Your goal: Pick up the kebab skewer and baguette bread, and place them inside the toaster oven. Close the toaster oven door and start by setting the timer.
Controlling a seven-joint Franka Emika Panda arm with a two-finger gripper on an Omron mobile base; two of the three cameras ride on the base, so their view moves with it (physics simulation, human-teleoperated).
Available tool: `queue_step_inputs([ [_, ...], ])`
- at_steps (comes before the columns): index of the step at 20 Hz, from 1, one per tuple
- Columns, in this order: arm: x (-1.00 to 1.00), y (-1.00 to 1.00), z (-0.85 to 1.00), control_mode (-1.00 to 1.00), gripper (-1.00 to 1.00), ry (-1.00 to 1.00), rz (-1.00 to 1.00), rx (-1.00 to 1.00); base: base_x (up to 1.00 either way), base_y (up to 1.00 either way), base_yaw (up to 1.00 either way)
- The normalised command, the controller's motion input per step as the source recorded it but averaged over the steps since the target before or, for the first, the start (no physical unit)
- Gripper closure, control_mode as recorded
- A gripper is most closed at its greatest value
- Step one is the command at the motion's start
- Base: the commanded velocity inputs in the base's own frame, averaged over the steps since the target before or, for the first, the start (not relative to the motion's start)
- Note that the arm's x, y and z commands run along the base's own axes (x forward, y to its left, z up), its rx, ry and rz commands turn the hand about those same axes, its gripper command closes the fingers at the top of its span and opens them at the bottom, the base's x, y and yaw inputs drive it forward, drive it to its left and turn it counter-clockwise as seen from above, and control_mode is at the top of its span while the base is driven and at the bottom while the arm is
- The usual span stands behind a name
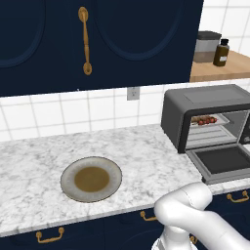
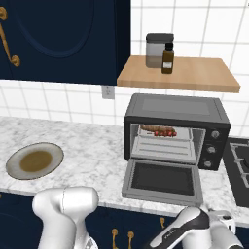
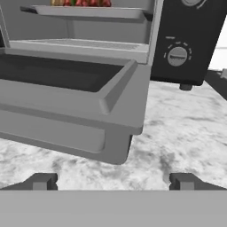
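Observation:
The toaster oven stands on the counter with its door dropped flat open. The kebab skewer lies on the upper tray inside, its red chunks also visible in the left base view and at the top of the hand view. A golden-brown piece beside it looks like the baguette bread. My gripper is open and holds nothing. It hangs low in front of the door's right front corner. A control knob sits up and to the right of it.
An empty brown-centred plate lies on the marble counter left of the oven. A wooden shelf above the oven carries a jar and a dark bottle. A stove top borders the oven on the right. Dark blue cabinets hang overhead.

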Motion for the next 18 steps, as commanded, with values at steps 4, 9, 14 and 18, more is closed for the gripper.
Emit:
queue_step_inputs([
  [4, 0.26, 0.0, 0.0, -1.0, -1.0, 0.0, 0.0, 0.0, 0.0, 0.0, 0.0],
  [9, 0.08, -0.05, -0.1, -1.0, -1.0, 0.0, 0.0, 0.0, 0.0, 0.0, 0.0],
  [14, 0.0, -0.02, -0.36, -1.0, -1.0, 0.0, 0.0, 0.0, 0.0, 0.0, 0.0],
  [18, 0.03, 0.0, -0.14, -1.0, -1.0, 0.0, 0.0, 0.0, 0.0, 0.0, 0.0],
])
